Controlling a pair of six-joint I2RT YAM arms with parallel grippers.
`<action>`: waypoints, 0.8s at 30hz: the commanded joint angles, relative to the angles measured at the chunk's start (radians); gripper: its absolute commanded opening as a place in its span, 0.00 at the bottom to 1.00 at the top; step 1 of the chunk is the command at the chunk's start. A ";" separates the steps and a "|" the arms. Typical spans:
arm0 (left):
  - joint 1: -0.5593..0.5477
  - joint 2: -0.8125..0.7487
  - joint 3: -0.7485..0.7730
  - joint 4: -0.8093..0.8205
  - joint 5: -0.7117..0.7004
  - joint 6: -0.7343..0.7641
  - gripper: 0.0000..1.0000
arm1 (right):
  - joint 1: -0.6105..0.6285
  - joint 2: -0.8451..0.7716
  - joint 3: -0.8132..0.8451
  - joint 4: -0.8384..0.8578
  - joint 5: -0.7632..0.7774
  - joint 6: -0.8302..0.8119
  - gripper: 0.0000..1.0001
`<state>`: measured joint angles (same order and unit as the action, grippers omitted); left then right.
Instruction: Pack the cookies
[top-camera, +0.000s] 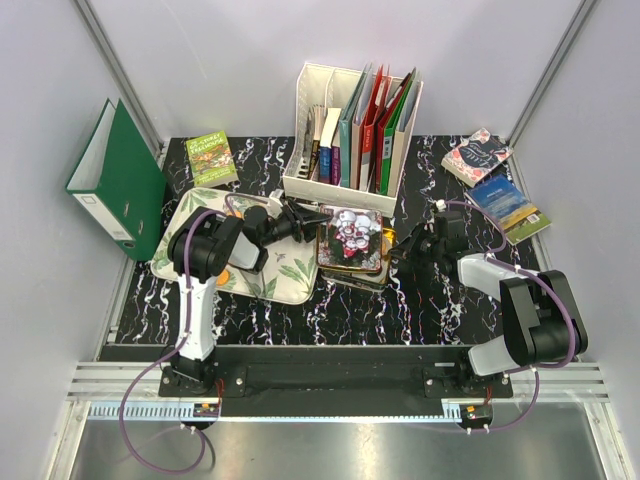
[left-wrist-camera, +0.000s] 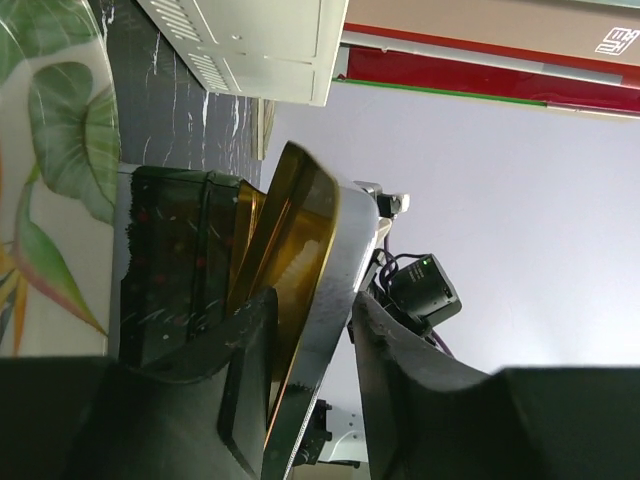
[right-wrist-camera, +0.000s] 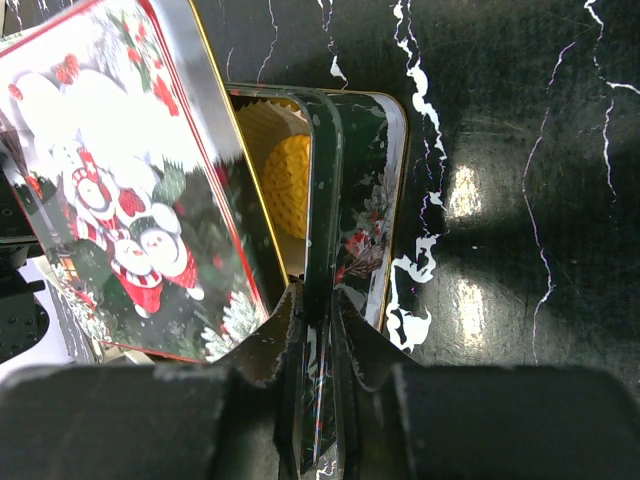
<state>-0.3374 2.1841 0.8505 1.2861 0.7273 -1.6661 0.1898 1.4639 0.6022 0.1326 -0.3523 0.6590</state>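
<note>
From here most of the tin's (right-wrist-camera: 372, 180) inside is hidden: the lid (right-wrist-camera: 110, 180) sits tilted over it, so I see just one narrow strip of the interior. In that strip lies one orange cookie (right-wrist-camera: 285, 185) with a bumpy top, in a white pleated paper cup (right-wrist-camera: 262, 118). I cannot tell whether more cookies are under the lid. My left arm also covers much of the leaf-patterned tray (top-camera: 290, 275) near the table's (top-camera: 400, 310) left edge, so I cannot make out what is on it.

The lid carries snowmen, holly and red berries, with no lettering I can read. The titles on the green book (top-camera: 211, 158) near the back left corner and the two books (top-camera: 477, 156) at the back right corner are too small to read, as is the spine label on the green binder (top-camera: 125, 185).

The tin sits mid-table in front of the white file holder (top-camera: 320, 190), which is packed with books and folders.

The right gripper (right-wrist-camera: 318, 300) is clamped on the tin's side wall. The left gripper (left-wrist-camera: 315, 310) straddles the lid's rim with its jaws parted, a gap showing on one side.
</note>
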 joint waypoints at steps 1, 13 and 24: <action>0.009 0.000 -0.004 0.372 0.040 0.006 0.40 | 0.002 0.029 0.005 -0.041 0.035 -0.024 0.00; 0.046 -0.040 0.001 0.251 0.092 0.064 0.43 | 0.002 0.027 0.004 -0.041 0.036 -0.025 0.00; 0.061 -0.207 0.028 -0.238 0.153 0.374 0.42 | 0.000 0.027 0.004 -0.041 0.032 -0.024 0.00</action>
<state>-0.2783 2.0804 0.8501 1.1999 0.8299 -1.4689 0.1898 1.4647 0.6022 0.1341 -0.3531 0.6590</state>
